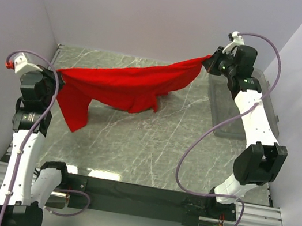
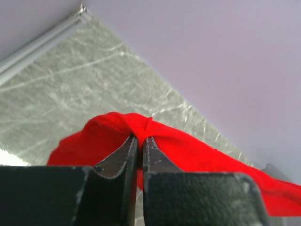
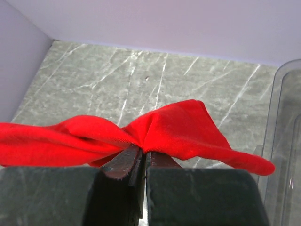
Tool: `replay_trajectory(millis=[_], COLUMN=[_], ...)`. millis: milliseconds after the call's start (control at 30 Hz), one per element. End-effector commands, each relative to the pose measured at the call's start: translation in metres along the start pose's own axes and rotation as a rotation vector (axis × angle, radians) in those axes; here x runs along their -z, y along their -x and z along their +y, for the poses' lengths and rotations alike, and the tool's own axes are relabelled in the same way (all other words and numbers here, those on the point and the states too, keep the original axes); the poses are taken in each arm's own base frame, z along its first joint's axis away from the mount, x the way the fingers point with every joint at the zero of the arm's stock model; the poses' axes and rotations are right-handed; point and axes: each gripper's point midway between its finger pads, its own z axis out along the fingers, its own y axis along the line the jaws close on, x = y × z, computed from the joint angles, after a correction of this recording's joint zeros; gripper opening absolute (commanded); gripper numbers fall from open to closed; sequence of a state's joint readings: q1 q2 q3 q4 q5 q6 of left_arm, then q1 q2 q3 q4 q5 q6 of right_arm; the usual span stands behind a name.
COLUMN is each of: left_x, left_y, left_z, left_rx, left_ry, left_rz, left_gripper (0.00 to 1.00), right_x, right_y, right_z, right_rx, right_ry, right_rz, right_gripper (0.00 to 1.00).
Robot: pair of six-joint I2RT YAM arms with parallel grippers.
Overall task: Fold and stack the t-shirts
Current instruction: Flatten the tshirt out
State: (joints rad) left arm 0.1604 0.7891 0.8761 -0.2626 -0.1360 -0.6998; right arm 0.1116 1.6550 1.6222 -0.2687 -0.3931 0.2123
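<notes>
1 red t-shirt [image 1: 126, 88], unfolded, hangs left of the clear bin [image 1: 223, 113], pinched by left gripper [image 2: 140, 142] and right gripper [image 3: 145, 153]; 0 folds, 0 stacked.

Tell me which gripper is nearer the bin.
Right. The right gripper, shut on the shirt, hangs left of the bin, at its far corner; the left gripper grips the shirt's other end across the table, by the left wall.

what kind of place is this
Probably a robot lab work cell: plain walls box in a marble-patterned table, a left arm and right arm are bolted to a rail, and a clear bin stands by.
</notes>
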Motion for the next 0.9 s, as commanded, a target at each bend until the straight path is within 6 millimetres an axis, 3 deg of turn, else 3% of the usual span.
replay_trajectory(millis=[0,200,533,867], left_x=[0.008,0.013,0.027,0.047], left_y=[0.042,0.049,0.052,0.079], left_z=[-0.016,-0.018,-0.022,-0.033], left_rx=[0.015,0.026,0.051,0.090], left_ry=[-0.020,-0.019,-0.034,-0.018], left_rz=[-0.128,-0.148,-0.139,-0.178], left_gripper=[0.01,0.01,0.01,0.01], right_x=[0.027,0.035,0.060,0.109], right_y=[0.049,0.046,0.045,0.077], right_z=[0.021,0.025,0.049,0.093], right_rx=[0.033,0.045,0.099,0.134], right_ry=[0.040,0.064,0.192,0.352], right_rz=[-0.127,-0.111,-0.078,-0.110], right_gripper=[0.00,0.00,0.00,0.00])
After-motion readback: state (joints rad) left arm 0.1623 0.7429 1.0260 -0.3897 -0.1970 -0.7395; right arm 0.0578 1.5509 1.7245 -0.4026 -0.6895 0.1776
